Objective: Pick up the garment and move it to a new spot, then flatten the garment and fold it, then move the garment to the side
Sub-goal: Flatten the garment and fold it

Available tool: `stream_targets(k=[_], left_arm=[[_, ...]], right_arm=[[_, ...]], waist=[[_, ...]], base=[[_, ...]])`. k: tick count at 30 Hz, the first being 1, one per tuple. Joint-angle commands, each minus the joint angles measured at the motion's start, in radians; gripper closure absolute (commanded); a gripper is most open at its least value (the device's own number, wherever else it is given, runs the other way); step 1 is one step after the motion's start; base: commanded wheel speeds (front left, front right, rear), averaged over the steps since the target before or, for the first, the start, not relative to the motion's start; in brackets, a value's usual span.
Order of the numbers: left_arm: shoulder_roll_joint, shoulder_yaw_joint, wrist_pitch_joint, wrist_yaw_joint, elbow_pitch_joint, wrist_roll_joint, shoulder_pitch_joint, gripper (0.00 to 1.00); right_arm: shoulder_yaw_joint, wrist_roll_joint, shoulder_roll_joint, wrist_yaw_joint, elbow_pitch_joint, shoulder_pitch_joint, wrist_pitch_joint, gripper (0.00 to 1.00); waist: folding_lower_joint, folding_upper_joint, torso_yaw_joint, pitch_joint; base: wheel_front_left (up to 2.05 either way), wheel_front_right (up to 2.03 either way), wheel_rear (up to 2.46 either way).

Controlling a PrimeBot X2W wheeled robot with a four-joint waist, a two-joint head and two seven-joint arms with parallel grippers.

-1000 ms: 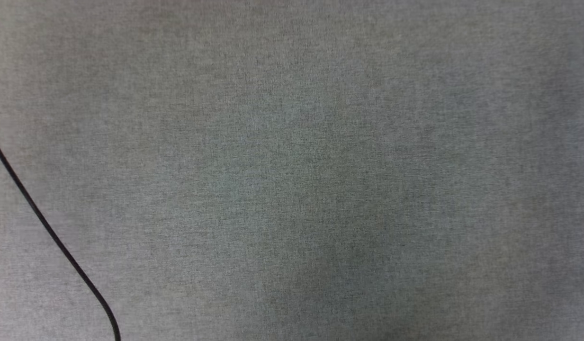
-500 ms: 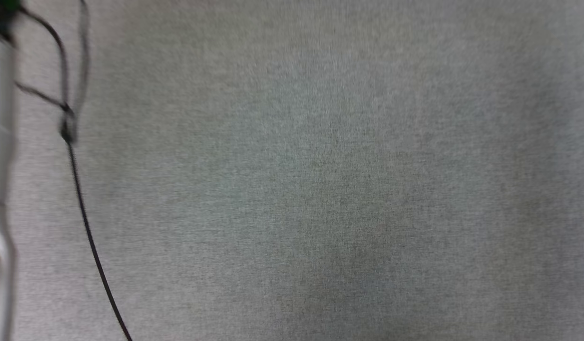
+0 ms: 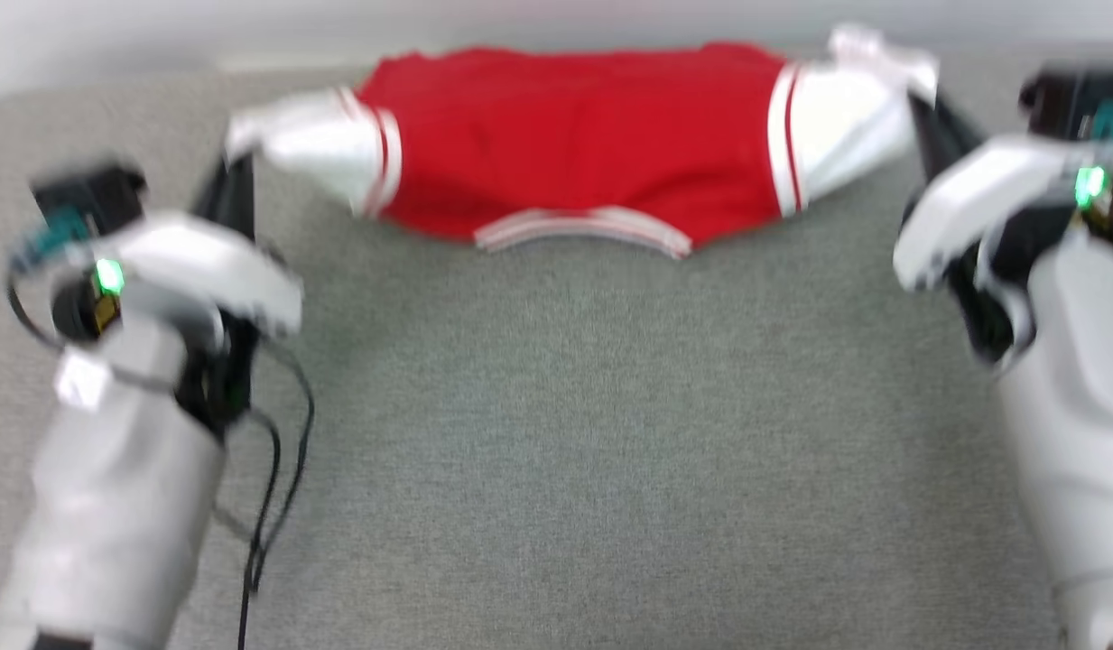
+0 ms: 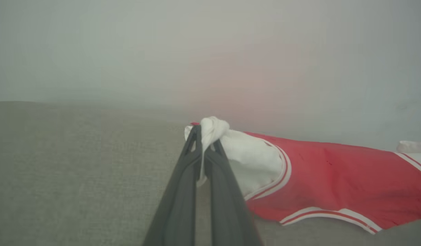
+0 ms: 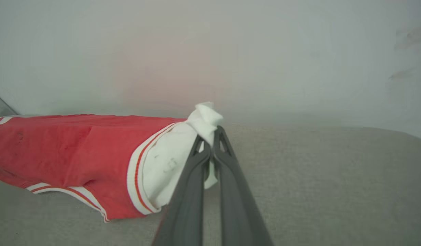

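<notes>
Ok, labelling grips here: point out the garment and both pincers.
garment [image 3: 574,144], head view, red body.
left pincer [image 4: 204,135], left wrist view, between its tips.
right pincer [image 5: 209,134], right wrist view, between its tips.

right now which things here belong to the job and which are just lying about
Job: jersey; left gripper, shut on one sleeve; right gripper, shut on the other sleeve.
Not the job: black cable; grey cloth; pale wall.

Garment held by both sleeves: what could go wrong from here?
1. The left gripper and right gripper each pinch only a small bunch of white sleeve, so the garment might slip free.
2. Its middle sags, so it may crease when laid down.
3. The loose cable could snag.
</notes>
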Motion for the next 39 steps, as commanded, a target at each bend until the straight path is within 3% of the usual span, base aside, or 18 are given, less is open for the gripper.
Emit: stream_targets(k=[1, 12, 20, 29, 34, 38, 39], left_arm=[[0.005, 0.002, -0.008, 0.006, -0.009, -0.003, 0.063, 1.00], [0.055, 0.031, -0.018, 0.057, -0.154, -0.008, 0.414, 1.00], [0.100, 0.049, 0.000, 0.147, -0.352, -0.021, 0.643, 1.00], [0.154, 0.077, 0.045, 0.271, -0.629, -0.046, 0.898, 1.00], [0.178, 0.057, 0.088, 0.305, -0.729, -0.040, 0.971, 1.00], [0.166, 0.044, 0.082, 0.327, -0.771, -0.023, 0.977, 1.00], [0.162, 0.039, 0.081, 0.330, -0.778, -0.019, 0.973, 1.00]], right_arm=[[-0.003, 0.018, -0.004, 0.000, -0.013, 0.066, -0.004, 1.00], [-0.045, 0.041, -0.017, 0.000, -0.197, 0.442, 0.014, 1.00], [-0.118, 0.028, 0.010, 0.000, -0.434, 0.704, 0.071, 1.00], [-0.225, 0.000, 0.091, 0.000, -0.743, 1.012, 0.176, 1.00], [-0.225, -0.018, 0.113, 0.000, -0.820, 1.119, 0.247, 1.00], [-0.211, -0.023, 0.119, 0.000, -0.815, 1.123, 0.279, 1.00], [-0.207, -0.018, 0.120, 0.000, -0.809, 1.111, 0.280, 0.92]], waist=[[0.0001, 0.0000, 0.000, -0.058], [0.0001, 0.0000, -0.004, -0.143], [0.0001, 0.0000, -0.006, -0.170], [0.0001, 0.0000, 0.019, -0.171], [0.0001, 0.0000, 0.032, -0.158], [0.0001, 0.0000, 0.041, -0.148], [0.0001, 0.0000, 0.044, -0.146]], base=[[0.00, 0.00, 0.00], [0.00, 0.00, 0.00], [0.00, 0.00, 0.00], [0.00, 0.00, 0.00], [0.00, 0.00, 0.00], [0.00, 0.00, 0.00], [0.00, 0.00, 0.00]])
